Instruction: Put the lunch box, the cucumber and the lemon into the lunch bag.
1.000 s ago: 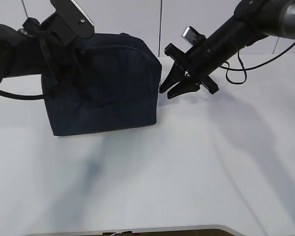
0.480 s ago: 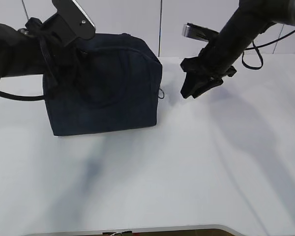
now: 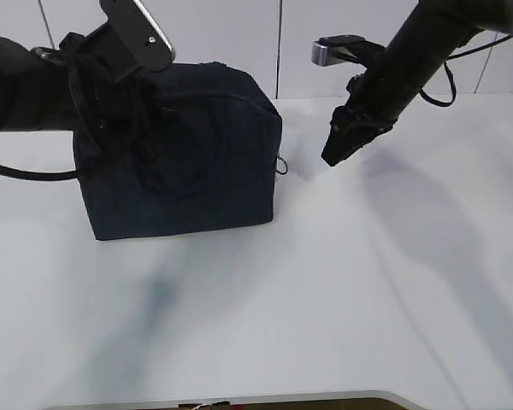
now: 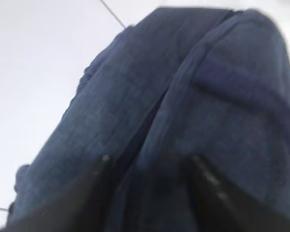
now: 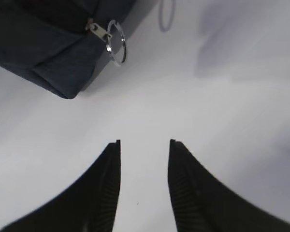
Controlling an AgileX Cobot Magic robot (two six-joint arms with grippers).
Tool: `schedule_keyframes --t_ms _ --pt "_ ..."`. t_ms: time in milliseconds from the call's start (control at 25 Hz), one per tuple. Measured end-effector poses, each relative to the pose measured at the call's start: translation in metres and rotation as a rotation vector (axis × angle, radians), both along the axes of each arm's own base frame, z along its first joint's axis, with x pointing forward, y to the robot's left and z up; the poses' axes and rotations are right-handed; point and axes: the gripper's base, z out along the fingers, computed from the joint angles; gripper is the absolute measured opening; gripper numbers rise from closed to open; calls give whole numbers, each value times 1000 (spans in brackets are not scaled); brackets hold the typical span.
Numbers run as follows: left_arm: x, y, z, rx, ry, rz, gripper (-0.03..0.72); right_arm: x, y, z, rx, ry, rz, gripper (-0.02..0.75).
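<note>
The dark navy lunch bag (image 3: 184, 154) stands shut at the back left of the white table, its silver zipper ring (image 3: 280, 164) hanging at its right side. My left gripper (image 3: 151, 115) is pressed against the bag's upper left; in the blurred left wrist view its fingers (image 4: 104, 166) stand apart over the bag's fabric (image 4: 183, 96). My right gripper (image 3: 333, 157) hangs open to the right of the bag, with nothing between its fingers (image 5: 111, 179) and apart from the zipper ring (image 5: 117, 48). The lunch box, the cucumber and the lemon are out of view.
The white table (image 3: 325, 282) spreads in front of and to the right of the bag. A pale wall stands close behind the bag. A dark cable (image 3: 34, 173) from my left arm hangs above the table to the left of the bag.
My right gripper has drawn back to the right from the bag's right edge and its zipper ring, and now points down. The left arm shifted slightly right on the bag.
</note>
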Motion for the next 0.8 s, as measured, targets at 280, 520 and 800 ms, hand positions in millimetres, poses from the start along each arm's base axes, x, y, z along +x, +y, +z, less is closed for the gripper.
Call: schedule_keyframes --t_ms 280,520,800 --pt "-12 4 29 -52 -51 -26 508 5 1 17 4 -67 22 281" --pt "-29 10 62 -194 -57 -35 508 8 1 45 9 -158 30 282" --pt "-54 7 87 -273 -40 -193 498 -9 -10 93 -86 -276 45 283"
